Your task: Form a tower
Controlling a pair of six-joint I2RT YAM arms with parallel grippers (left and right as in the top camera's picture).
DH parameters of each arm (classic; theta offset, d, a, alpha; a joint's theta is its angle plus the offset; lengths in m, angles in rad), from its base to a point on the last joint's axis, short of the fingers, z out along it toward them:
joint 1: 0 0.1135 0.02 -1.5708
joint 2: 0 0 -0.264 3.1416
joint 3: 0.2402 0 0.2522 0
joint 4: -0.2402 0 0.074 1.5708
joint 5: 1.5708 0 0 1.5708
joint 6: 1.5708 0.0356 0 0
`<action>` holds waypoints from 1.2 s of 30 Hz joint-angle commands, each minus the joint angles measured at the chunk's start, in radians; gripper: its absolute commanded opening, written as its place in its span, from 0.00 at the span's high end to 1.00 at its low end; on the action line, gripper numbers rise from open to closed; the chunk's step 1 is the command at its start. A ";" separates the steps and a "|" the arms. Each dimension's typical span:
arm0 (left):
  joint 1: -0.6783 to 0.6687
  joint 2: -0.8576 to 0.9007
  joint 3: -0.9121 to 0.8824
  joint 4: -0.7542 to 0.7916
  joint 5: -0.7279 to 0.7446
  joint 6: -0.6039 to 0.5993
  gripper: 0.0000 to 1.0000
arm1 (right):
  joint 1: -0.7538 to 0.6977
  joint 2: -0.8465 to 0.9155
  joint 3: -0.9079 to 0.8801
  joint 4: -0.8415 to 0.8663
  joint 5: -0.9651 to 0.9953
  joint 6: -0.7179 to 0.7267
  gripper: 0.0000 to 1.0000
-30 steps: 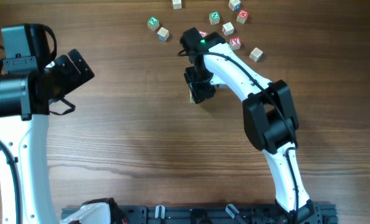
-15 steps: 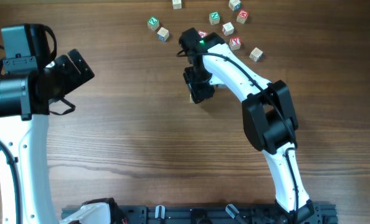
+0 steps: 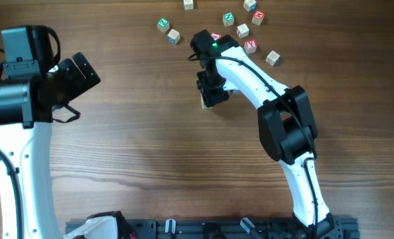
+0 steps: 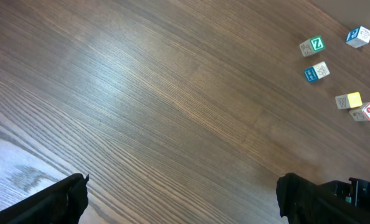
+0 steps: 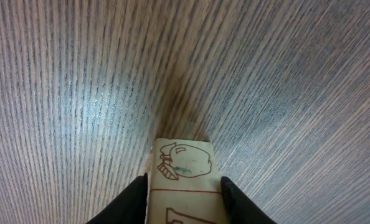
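A wooden alphabet cube point(image 5: 185, 160) fills the bottom of the right wrist view. Its side shows a red line drawing and its top a red frame with a red letter. My right gripper point(image 5: 185, 190) is shut on it, one black finger against each side. Overhead, that gripper point(image 3: 210, 93) hangs over the table's upper middle and hides the tower except for a wooden sliver point(image 3: 203, 101). How many cubes are stacked beneath cannot be told. My left gripper point(image 4: 185, 199) is open over bare wood at the far left point(image 3: 84, 74).
Several loose alphabet cubes lie behind the right arm: a green one point(image 3: 162, 24), a plain one point(image 3: 174, 36), a red one point(image 3: 251, 45) and another point(image 3: 272, 58). The left wrist view shows a green cube point(image 4: 312, 45) and a yellow one point(image 4: 349, 100) far right.
The right gripper's fingers have closed in onto the cube. The left arm has not moved.
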 commanded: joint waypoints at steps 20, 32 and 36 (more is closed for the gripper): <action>0.004 -0.014 -0.001 0.000 -0.005 -0.010 0.00 | 0.006 0.019 0.005 0.001 0.025 0.012 0.72; 0.004 -0.014 -0.001 0.000 -0.005 -0.010 0.00 | 0.006 0.019 0.005 -0.002 0.025 0.011 0.45; 0.004 -0.014 -0.001 0.000 -0.005 -0.010 0.00 | 0.006 0.019 0.005 -0.003 0.006 0.010 0.26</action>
